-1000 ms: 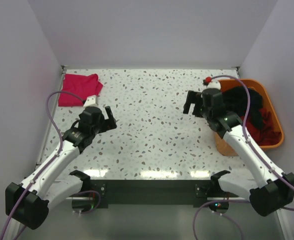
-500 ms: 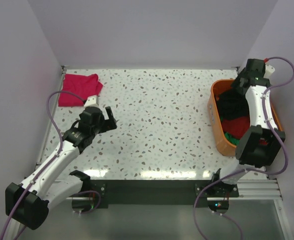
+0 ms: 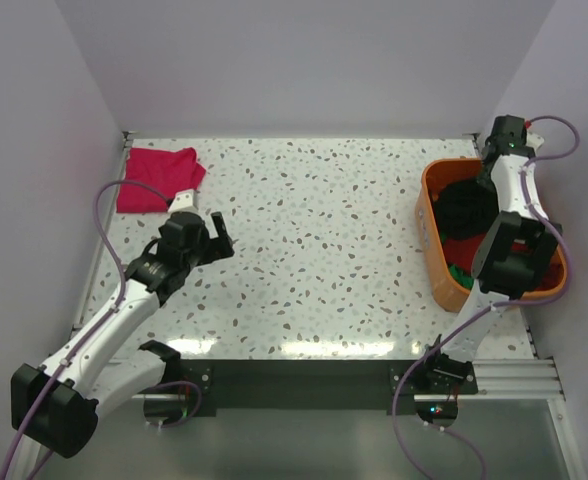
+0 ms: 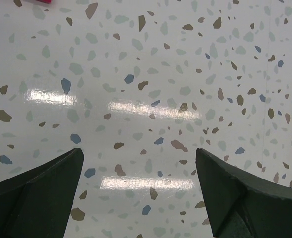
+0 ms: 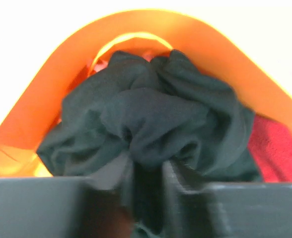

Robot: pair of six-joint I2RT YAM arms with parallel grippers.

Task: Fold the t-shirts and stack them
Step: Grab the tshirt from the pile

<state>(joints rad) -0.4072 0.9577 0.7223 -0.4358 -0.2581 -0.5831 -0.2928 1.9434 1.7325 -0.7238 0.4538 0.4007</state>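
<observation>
The black shirt (image 3: 466,200) is soft matte knit, bunched into a rumpled heap at the far end of the orange tub (image 3: 426,228), topmost of the pile. Nearer in the tub we see a dark red shirt (image 3: 466,250) and a sliver of green cloth (image 3: 460,272), both crumpled. The tub is smooth glossy plastic with rounded corners, set at the table's right edge, close to the right wall.

A pink-red shirt (image 3: 159,178) lies well apart, flattened into a rough rectangle in the far left corner, against the table's left edge.

The right hand (image 3: 487,172) reaches down into the tub's far end. In its wrist view the fingers (image 5: 106,186) are drawn in close on either side of a black fold. They are blurred, and we cannot tell whether they have clamped it.

The left hand (image 3: 217,235) hangs over bare table (image 3: 314,220), fingers spread wide with nothing between them. The table is hard, glossy and white with grey-brown speckle. Its broad middle lies open between the arms.
</observation>
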